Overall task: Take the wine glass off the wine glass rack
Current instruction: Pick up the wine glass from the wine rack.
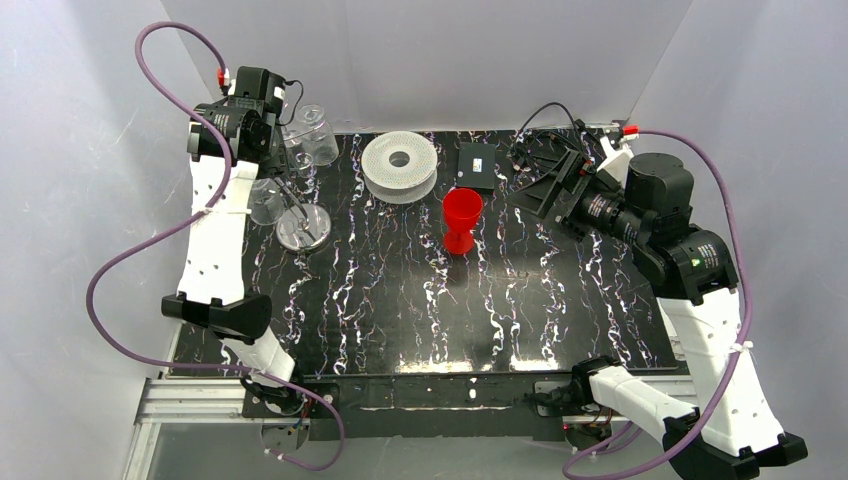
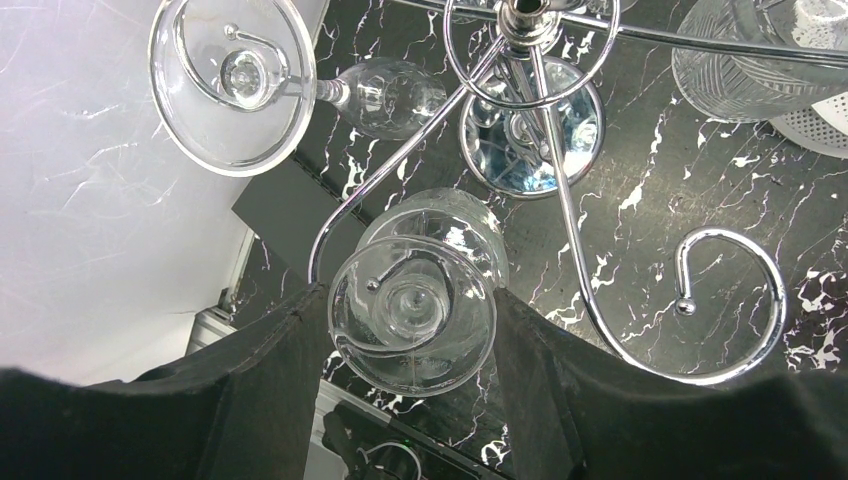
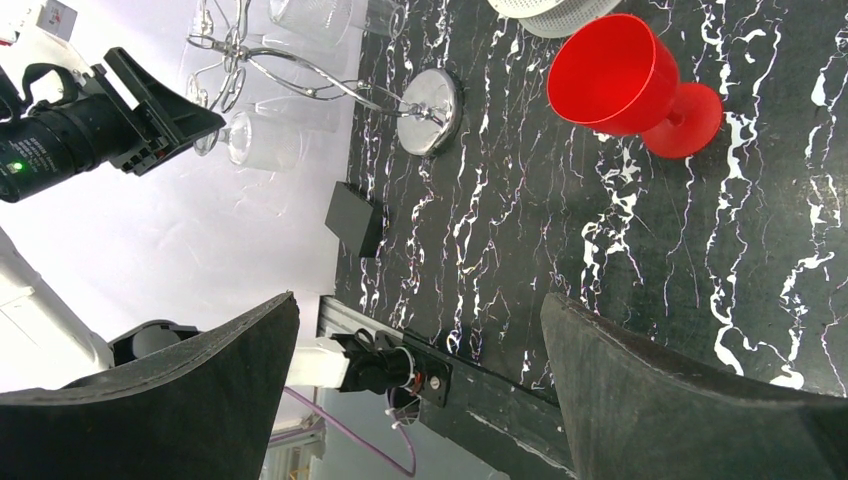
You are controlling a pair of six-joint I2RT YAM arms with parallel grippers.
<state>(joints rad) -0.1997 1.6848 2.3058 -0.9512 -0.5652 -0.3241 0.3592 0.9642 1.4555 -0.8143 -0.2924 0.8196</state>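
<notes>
The wine glass rack (image 2: 560, 200) is a chrome wire tree on a round mirror base (image 1: 303, 228) at the table's far left. A clear wine glass (image 2: 412, 310) hangs upside down by its foot in one curled arm. My left gripper (image 2: 410, 300) reaches in from above, and its black fingers (image 2: 290, 380) press against both sides of that glass. From the top view the same glass (image 1: 266, 200) hangs just below the left gripper (image 1: 268, 168). My right gripper (image 3: 418, 300) is open and empty, held above the table's far right (image 1: 545, 190).
Another wine glass (image 2: 235, 80) hangs on a neighbouring arm, and a cut glass (image 2: 740, 60) on a far one. A red plastic goblet (image 1: 462, 220) stands mid-table. Behind it are a white ribbed spool (image 1: 400, 165) and a black box (image 1: 478, 165). Grey walls surround the table.
</notes>
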